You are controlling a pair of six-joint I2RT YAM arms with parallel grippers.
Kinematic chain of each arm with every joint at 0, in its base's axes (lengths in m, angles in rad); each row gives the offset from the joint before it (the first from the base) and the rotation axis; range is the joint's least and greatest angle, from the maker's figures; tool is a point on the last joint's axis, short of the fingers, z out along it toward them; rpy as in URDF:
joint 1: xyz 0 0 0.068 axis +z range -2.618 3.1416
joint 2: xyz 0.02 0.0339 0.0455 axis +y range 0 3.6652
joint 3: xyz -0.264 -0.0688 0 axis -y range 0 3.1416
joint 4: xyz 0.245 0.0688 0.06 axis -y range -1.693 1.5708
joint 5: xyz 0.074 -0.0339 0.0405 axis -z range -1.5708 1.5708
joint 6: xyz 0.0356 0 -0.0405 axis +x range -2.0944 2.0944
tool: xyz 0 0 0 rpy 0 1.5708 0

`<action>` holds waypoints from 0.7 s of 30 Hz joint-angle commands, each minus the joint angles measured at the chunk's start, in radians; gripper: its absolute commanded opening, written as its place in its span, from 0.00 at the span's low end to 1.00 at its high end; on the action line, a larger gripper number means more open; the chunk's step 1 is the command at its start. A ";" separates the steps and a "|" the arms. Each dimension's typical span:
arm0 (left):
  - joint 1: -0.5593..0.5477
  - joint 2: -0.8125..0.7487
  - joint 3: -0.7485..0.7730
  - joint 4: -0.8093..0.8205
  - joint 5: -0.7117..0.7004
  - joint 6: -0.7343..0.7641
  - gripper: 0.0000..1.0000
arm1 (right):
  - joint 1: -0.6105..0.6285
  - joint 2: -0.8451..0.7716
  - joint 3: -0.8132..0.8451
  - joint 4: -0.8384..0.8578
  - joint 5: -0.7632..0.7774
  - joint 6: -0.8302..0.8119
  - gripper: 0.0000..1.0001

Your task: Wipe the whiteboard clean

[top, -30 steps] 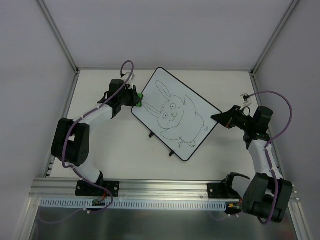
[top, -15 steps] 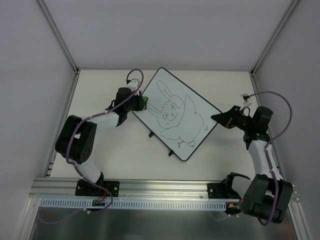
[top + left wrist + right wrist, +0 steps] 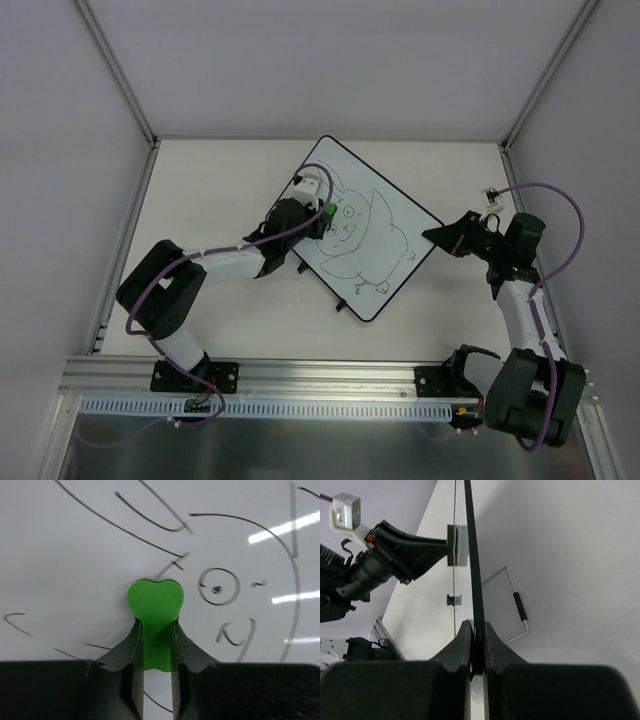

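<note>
1. Shows the whiteboard set diagonally on the middle of the table, with a black rabbit drawing across its face.
2. Pinches a green eraser in the left gripper, fingers closed tight on the narrow stem, the heart-shaped head against the board face just beside the rabbit's eye.
3. Works well inside the black frame, in the upper-left part of the board; pen strokes lie on every side of the eraser, with no frame edge in the left wrist view.
4. Clamps the board's right corner with the right gripper, fingers pressed onto the thin black rim from both faces.
5. Leaves bare table left of the board and in front of it, toward the arm bases; puts the far corner at the table's back edge and the right arm close to the right wall.
6. Shows two small black feet along the near-left edge, and a wire stand on the board's far side in the right wrist view.
</note>
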 commanded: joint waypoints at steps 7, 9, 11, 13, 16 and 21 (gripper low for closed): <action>-0.114 -0.019 -0.109 -0.072 -0.168 -0.111 0.00 | 0.035 -0.021 -0.034 0.038 0.120 -0.251 0.00; -0.086 -0.022 -0.095 -0.124 -0.191 -0.128 0.00 | 0.036 -0.025 -0.035 0.038 0.120 -0.254 0.00; -0.037 -0.027 -0.098 -0.129 -0.207 -0.139 0.00 | 0.038 -0.027 -0.037 0.038 0.123 -0.254 0.00; 0.007 -0.027 -0.105 -0.129 -0.205 -0.165 0.00 | 0.040 -0.028 -0.038 0.038 0.123 -0.254 0.00; 0.092 -0.012 -0.100 -0.129 -0.185 -0.180 0.00 | 0.041 -0.031 -0.038 0.038 0.122 -0.255 0.00; 0.194 0.033 -0.051 -0.140 -0.136 -0.156 0.00 | 0.041 -0.033 -0.038 0.036 0.123 -0.258 0.00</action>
